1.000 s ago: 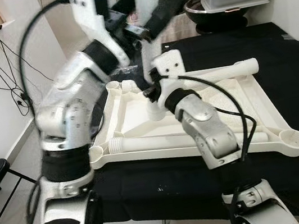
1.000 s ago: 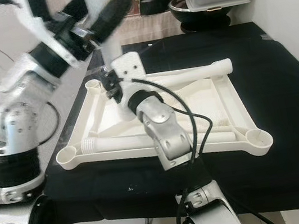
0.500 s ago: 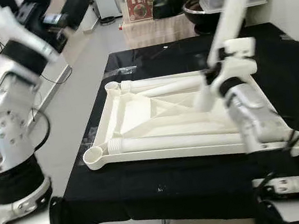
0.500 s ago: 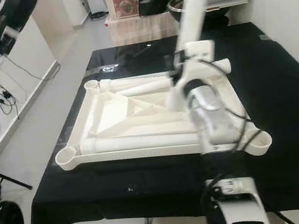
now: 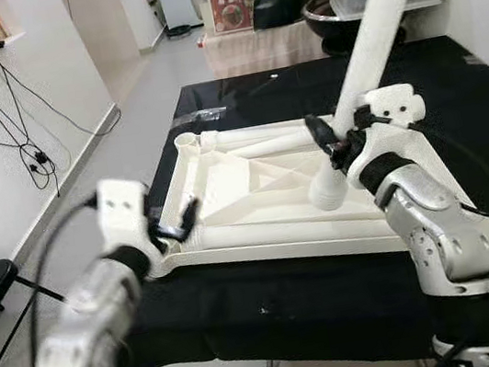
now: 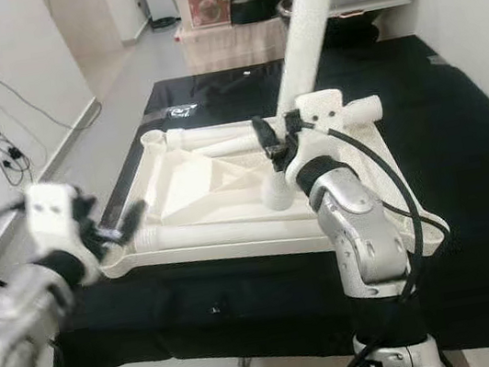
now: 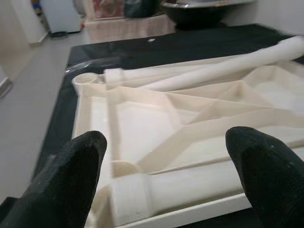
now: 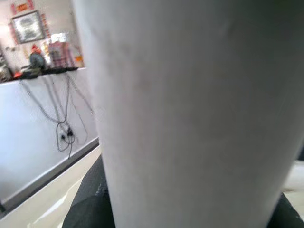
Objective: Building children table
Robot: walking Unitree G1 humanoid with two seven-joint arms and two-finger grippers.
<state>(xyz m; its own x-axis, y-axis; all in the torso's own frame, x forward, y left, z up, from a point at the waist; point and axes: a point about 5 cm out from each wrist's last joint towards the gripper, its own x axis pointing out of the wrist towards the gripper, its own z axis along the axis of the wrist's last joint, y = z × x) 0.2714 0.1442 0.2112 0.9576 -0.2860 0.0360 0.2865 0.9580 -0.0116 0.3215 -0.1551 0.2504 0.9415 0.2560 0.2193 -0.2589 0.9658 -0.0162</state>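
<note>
The white plastic tabletop lies upside down on the black-covered desk, its ribbed underside facing up. 3 white legs lie on the tabletop: 1 along its near edge and 2 at its far edge, those 2 coming together toward the far right corner.

The right gripper is above the tabletop's right half, its fingers closed around a 4th white leg. That leg stands tilted, its flared lower end just over the middle of the tabletop and its upper part leaning away toward the far right.

The left gripper is at the tabletop's near left corner, its 2 black fingers spread wide and holding nothing, pointing across the tabletop over the end of the near leg.
</note>
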